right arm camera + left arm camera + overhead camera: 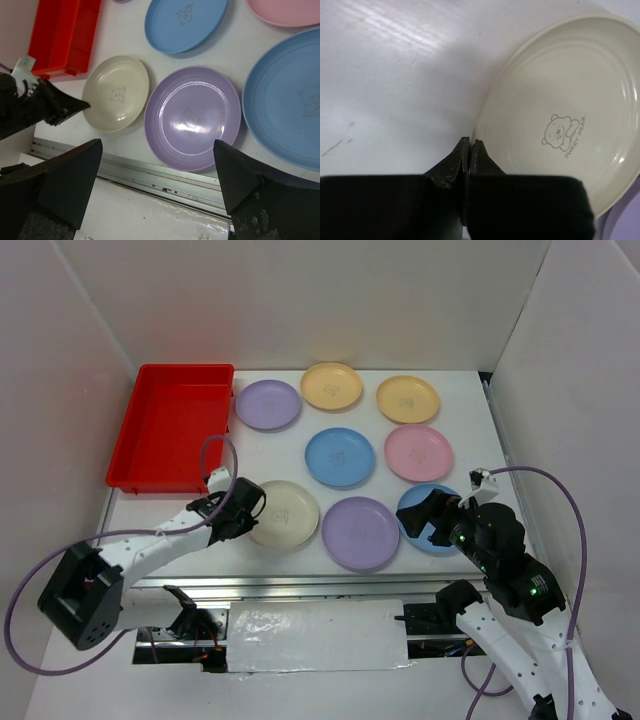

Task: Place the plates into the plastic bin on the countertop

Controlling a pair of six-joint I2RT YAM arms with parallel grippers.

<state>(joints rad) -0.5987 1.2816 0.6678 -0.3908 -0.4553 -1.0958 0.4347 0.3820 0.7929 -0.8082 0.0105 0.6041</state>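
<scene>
- The left gripper point(470, 142) has its black fingers pressed almost together, with only a thin slit between them. They pinch the left rim of the cream round shallow plastic plate point(560, 115).
- That plate bears a bear emblem and is held ahead of the fingertips and to their right.
- The bright red rectangular plastic bin point(172, 427) sits beyond the left gripper and slightly to its left, on the white matte countertop point(465, 440). It is apart from the cream plate.
- The right gripper point(156, 147) is spread wide and hovers above the surface, gripping nothing.
- Between its fingers, lower down, lies the near purple round plastic plate point(192, 117).
- The near blue round plastic plate point(285, 100) lies just beside the purple one, towards the right finger. In the top view the gripper partly covers it.
- Beyond the right gripper lie the far blue plate point(340, 457) and the pink plate point(418, 453).
- Farther off are the left yellow plate point(331, 386), the right yellow plate point(408, 399) and the far purple plate point(268, 404), the last just beside the bin's right wall.
- Every plate in view but the cream one rests on the countertop, outside the bin.
- A metal rail point(150, 175) runs along the countertop's edge, nearer than the right gripper's fingertips.
</scene>
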